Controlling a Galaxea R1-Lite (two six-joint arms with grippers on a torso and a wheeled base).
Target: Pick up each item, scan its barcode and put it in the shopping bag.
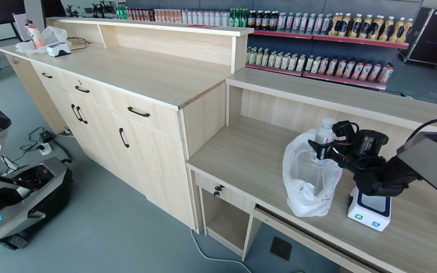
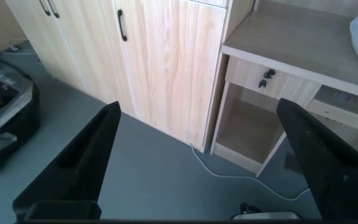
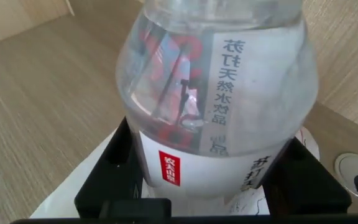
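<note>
Head camera first: the right gripper (image 1: pixel 326 149) is out over the lower light-wood counter (image 1: pixel 249 151), clamped around a clear plastic water bottle with a white cap (image 1: pixel 323 136). The bottle stands upright with its lower half at the mouth of the thin white plastic shopping bag (image 1: pixel 304 182); inside the rim or just behind it, I can't tell. Just beside the bag stands the white-and-blue box scanner (image 1: pixel 370 210), and red shelves of drinks bottles (image 1: pixel 317 26) line the back wall (plenty of stock there, none of it in play). Over to the left wrist camera: the left gripper (image 2: pixel 197 162) is held high with its two black fingers (image 2: pixel 73 168) spread wide and nothing between them, above the grey floor (image 2: pixel 166 174) in front of the pale wood cabinet doors (image 2: pixel 166 56). Now the right wrist camera, right up close: the bottle sits square between the black pads (image 3: pixel 114 171), pinched around its labelled belly. It looks full, so expect real weight for its size. The wall is thin and will likely give under a hard squeeze, and the glossy label looks slippery, so this mid-body hold seems the right one, firm without crushing. The bag is the awkward partner: floppy, light, liable to fold its mouth shut or slide on the smooth counter top, so a straight, gentle lowering looks wisest.
</note>
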